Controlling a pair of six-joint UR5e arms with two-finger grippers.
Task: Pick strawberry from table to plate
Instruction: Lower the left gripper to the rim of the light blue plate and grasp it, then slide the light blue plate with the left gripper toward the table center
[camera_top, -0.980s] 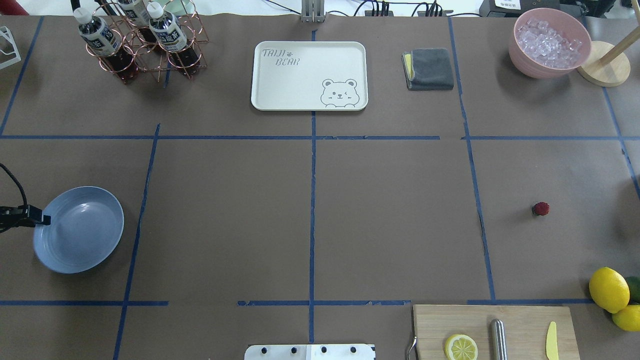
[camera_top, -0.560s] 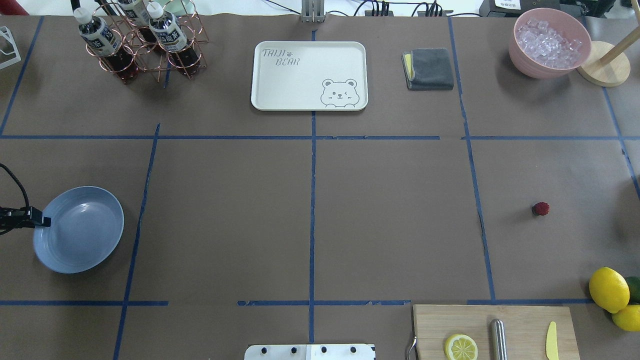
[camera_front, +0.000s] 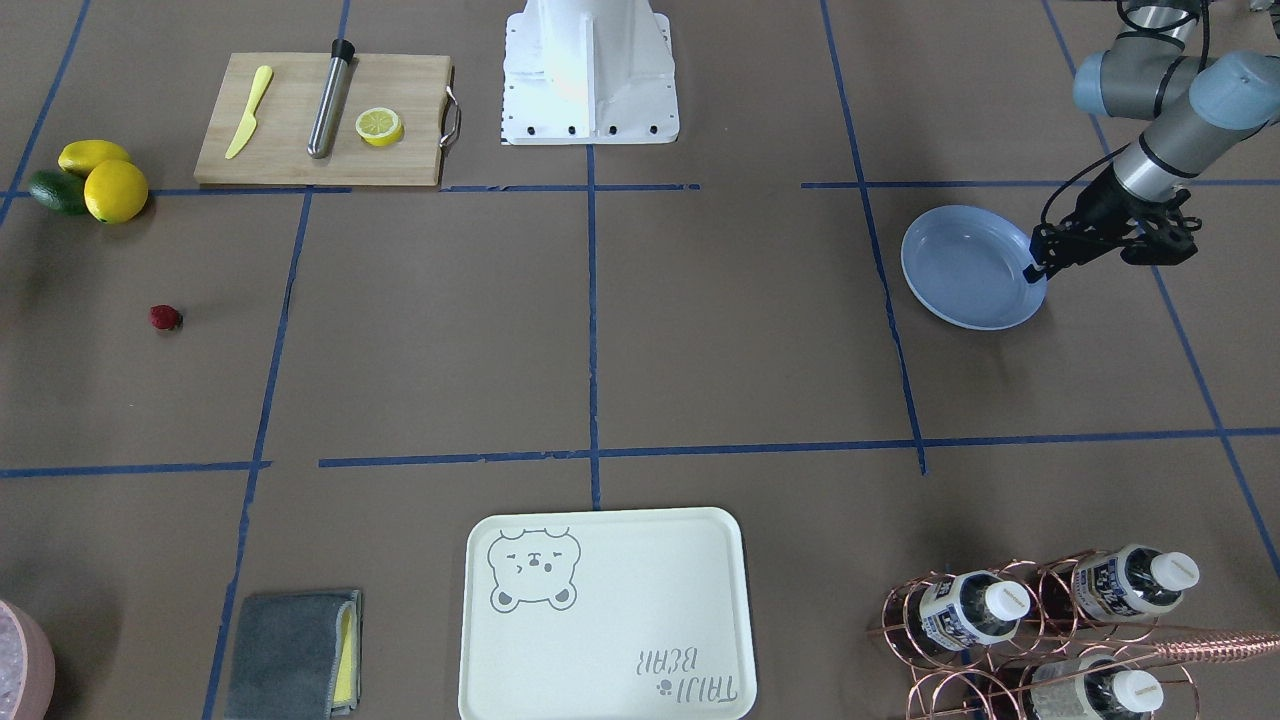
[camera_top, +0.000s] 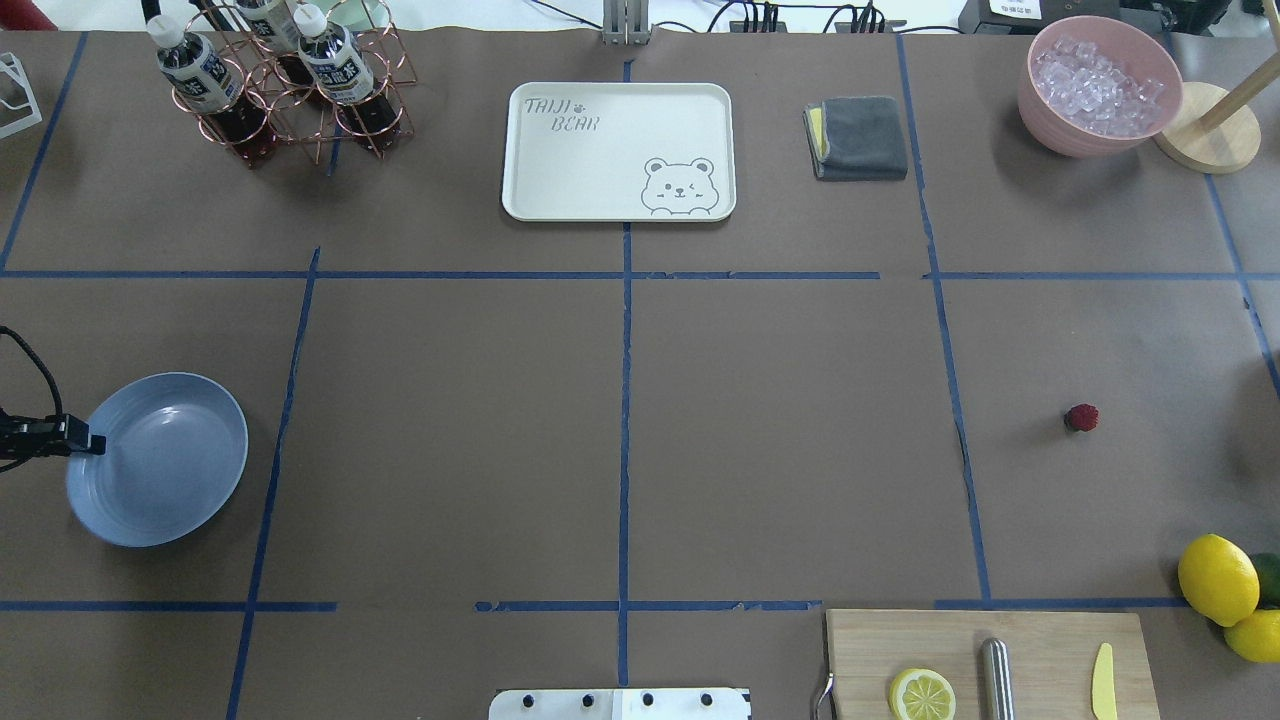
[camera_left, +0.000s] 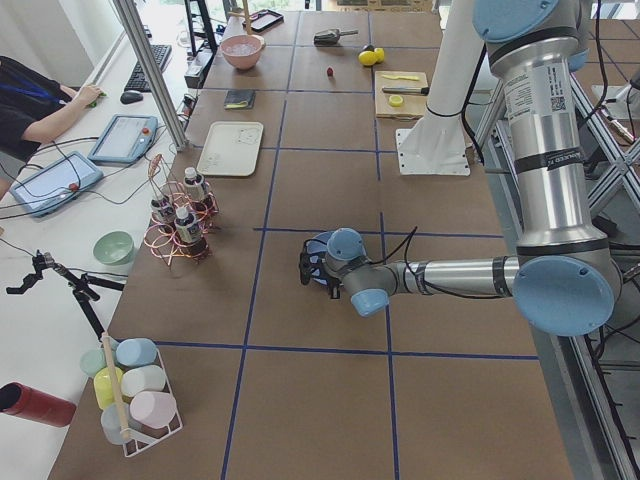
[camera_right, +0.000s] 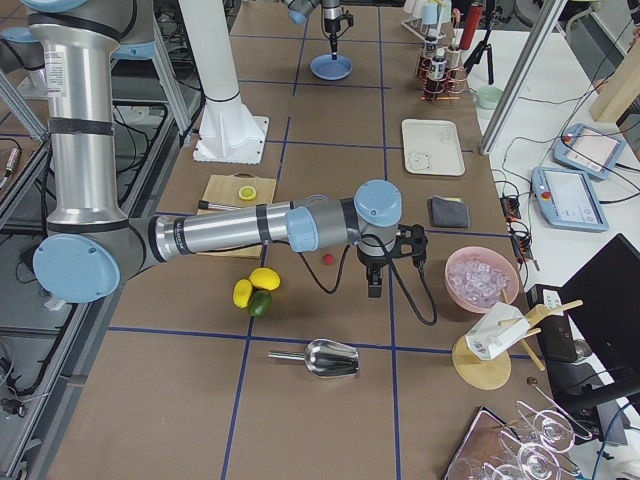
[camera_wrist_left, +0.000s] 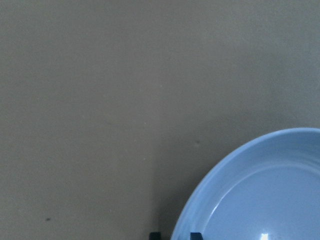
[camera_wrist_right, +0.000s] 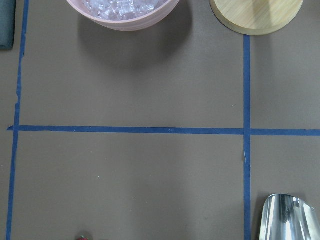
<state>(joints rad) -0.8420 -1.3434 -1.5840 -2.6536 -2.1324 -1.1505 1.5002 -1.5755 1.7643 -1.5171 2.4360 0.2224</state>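
- Brown-papered surface (camera_top: 780, 440) carries the strawberry (camera_top: 1081, 417) near your right hand (camera_right: 374, 285), which is wide open.
- Your left hand (camera_front: 1035, 268) straddles the plate (camera_top: 170, 470) rim, narrow, likely to pick it up; whether it is pinching is unclear.

A white desk (camera_left: 40, 345) is set along the far side, two tablets (camera_left: 122, 137) are laid on it, and a metal post (camera_left: 150, 70) is raised beside them.

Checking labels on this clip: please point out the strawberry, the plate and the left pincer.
strawberry (camera_top: 1081, 418), overhead view, middle of the berry.
plate (camera_top: 170, 470), overhead view, bare inner floor.
left pincer (camera_front: 1033, 271), front-facing view, between its fingertips at the plate's rim.
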